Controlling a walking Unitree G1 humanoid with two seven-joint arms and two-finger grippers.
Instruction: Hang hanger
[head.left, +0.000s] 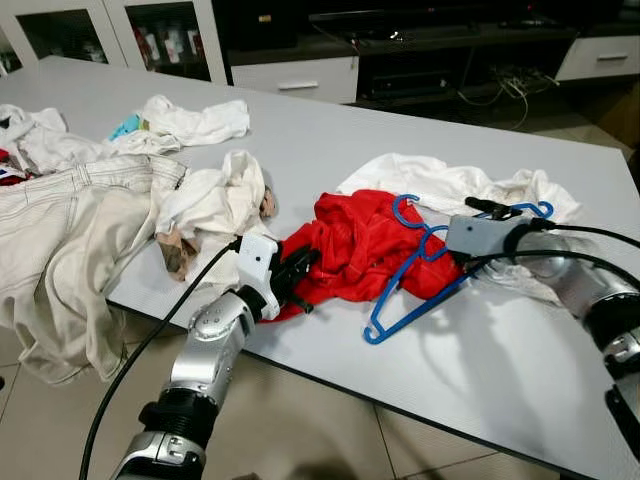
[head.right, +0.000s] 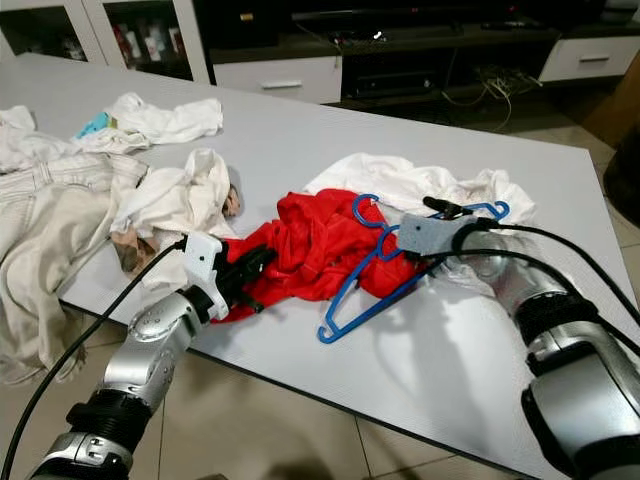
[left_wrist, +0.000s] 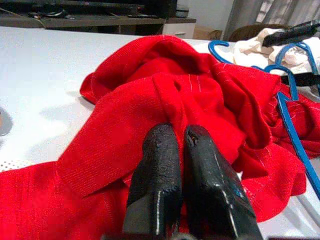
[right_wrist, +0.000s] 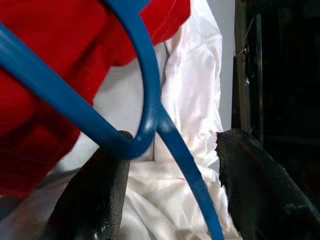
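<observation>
A blue plastic hanger (head.left: 400, 290) lies on the grey table (head.left: 480, 380), partly over a crumpled red garment (head.left: 360, 240). Its hook (head.left: 405, 208) curls beside a white cloth (head.left: 430, 180). A second blue hanger loop (head.left: 540, 209) shows further right on that cloth. My left gripper (head.left: 300, 270) is shut, pinching a fold of the red garment (left_wrist: 170, 100) at its near left edge. My right gripper (right_wrist: 172, 140) is open at the hanger's neck (right_wrist: 150, 120), and the blue plastic passes between its fingers (right_wrist: 100, 190).
Beige trousers (head.left: 70, 220) hang over the table's left front edge. A white garment (head.left: 215, 200) lies beside them, and another (head.left: 190, 120) lies further back. White cabinets and a dark TV unit (head.left: 300, 75) stand behind the table. Tiled floor (head.left: 320, 430) is below.
</observation>
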